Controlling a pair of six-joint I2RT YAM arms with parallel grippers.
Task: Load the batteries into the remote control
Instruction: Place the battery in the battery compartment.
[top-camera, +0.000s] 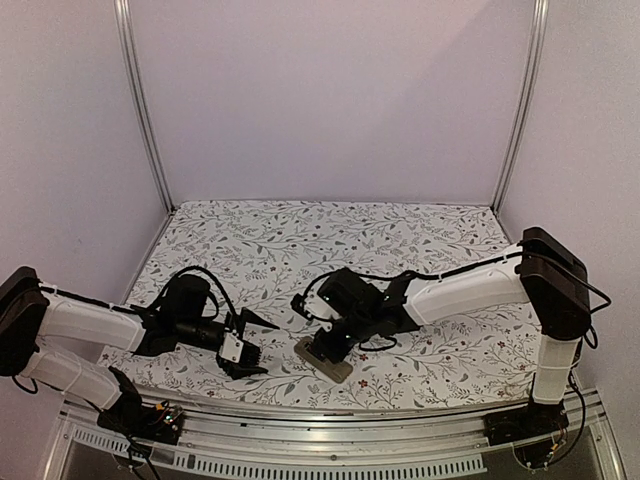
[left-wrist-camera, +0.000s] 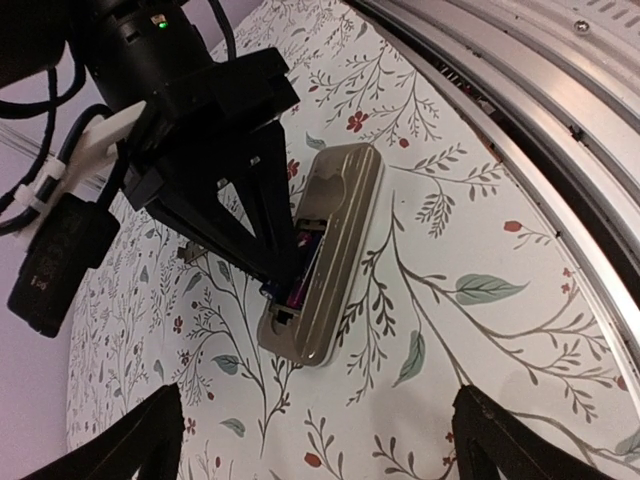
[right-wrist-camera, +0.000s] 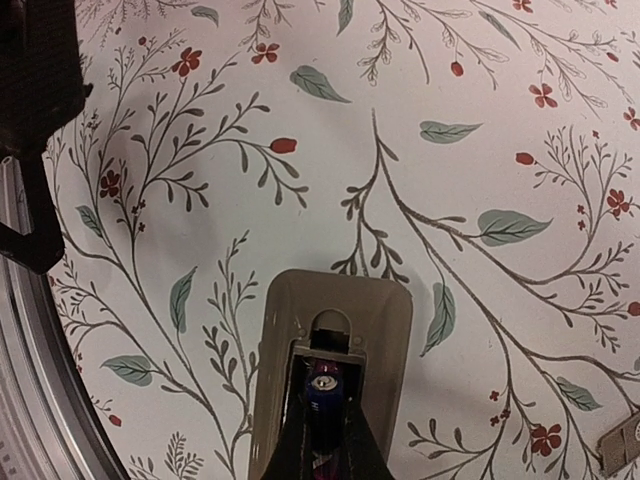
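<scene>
Top external: remote (top-camera: 325, 360) lies flat, back up, close to the near edge of the table (top-camera: 300, 230), approx mid-width. The right gripper (top-camera: 323, 347) is down on it, tips at the remote's upper face; too small here to see what they're on. The left gripper (top-camera: 256, 345) sits just left of the remote, also by the near edge, jaws spread wide, nothing btwn them, not touching the remote.

Left wrist: clearer. Remote's greyish back faces up w/ the recess (left-wrist-camera: 313, 228) uncovered. The right gripper's fingers are pinched nearly together w/ tips inside the recess. One battery (left-wrist-camera: 300, 275) (purple/blue wrap) sits btwn them, low in the slot. Left gripper's own fingertips show at both lower corners of the view, far apart, empty.

Right wrist: looking along the fingers, the battery is btwn the closed tips, lying lengthwise in the recess, its far end near the recess's end wall. Fully seated or tilted, can't tell. A small grey piece (right-wrist-camera: 625, 440) lies on the table at the frame's lower right; maybe the cover, not sure.

Status, my read: one battery is going in and prob isn't released yet. The other battery isn't visible in any view, so can't say if it's already in or needs fetching. To do: seat it and let go, then the other battery if it's not in.
</scene>
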